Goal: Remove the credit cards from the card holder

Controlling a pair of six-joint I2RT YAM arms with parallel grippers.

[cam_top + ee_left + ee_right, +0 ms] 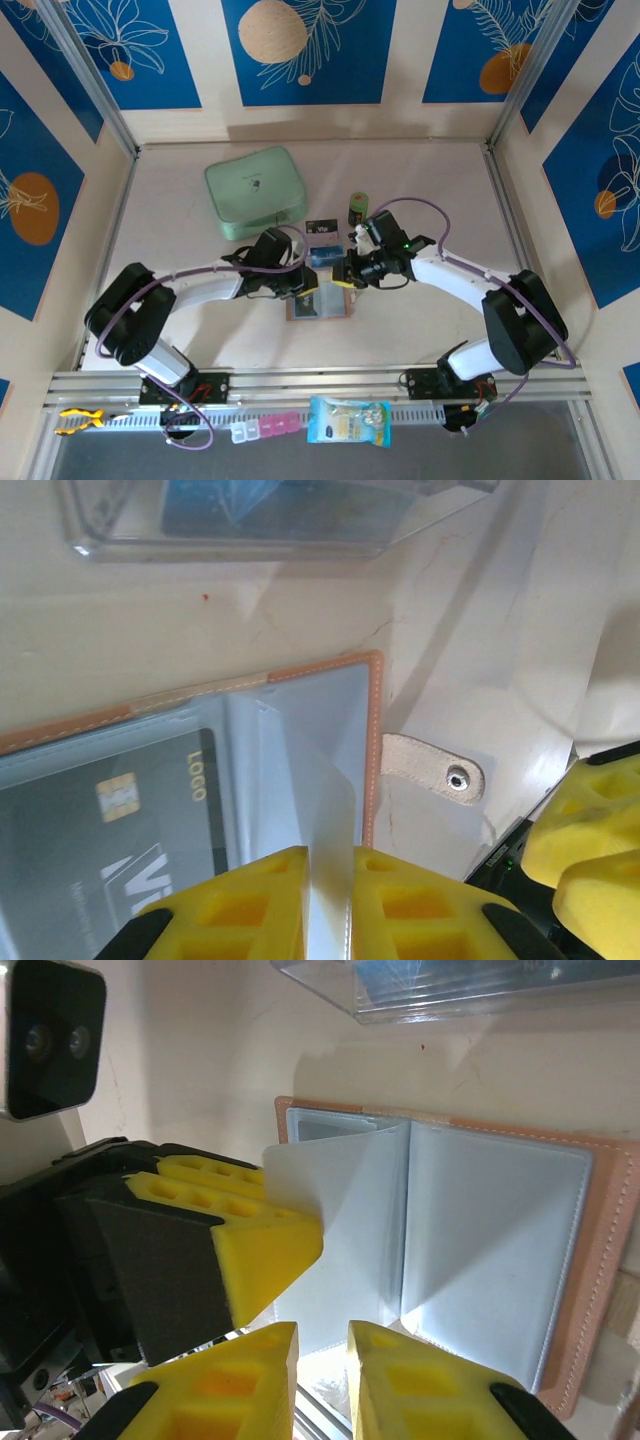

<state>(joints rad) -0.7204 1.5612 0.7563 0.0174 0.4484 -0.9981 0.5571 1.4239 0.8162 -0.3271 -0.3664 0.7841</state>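
The tan card holder (318,305) lies open on the table between the arms, its grey clear pockets (490,1240) facing up. A dark credit card (120,810) with a gold chip and the word LOGO sits inside one pocket. My left gripper (330,855) is shut on a clear pocket leaf (328,800) and holds it upright; its yellow fingers (250,1235) also appear in the right wrist view. My right gripper (322,1328) stands at the pockets' near edge, its jaws a narrow gap apart with nothing gripped. The holder's snap tab (435,773) sticks out sideways.
A clear plastic box (325,256) with something blue inside lies just behind the holder. A small black flat card-like thing (320,228) lies beyond it, beside a mint-green zip case (255,192) and a small green cylinder (358,207). Both grippers (325,280) crowd together.
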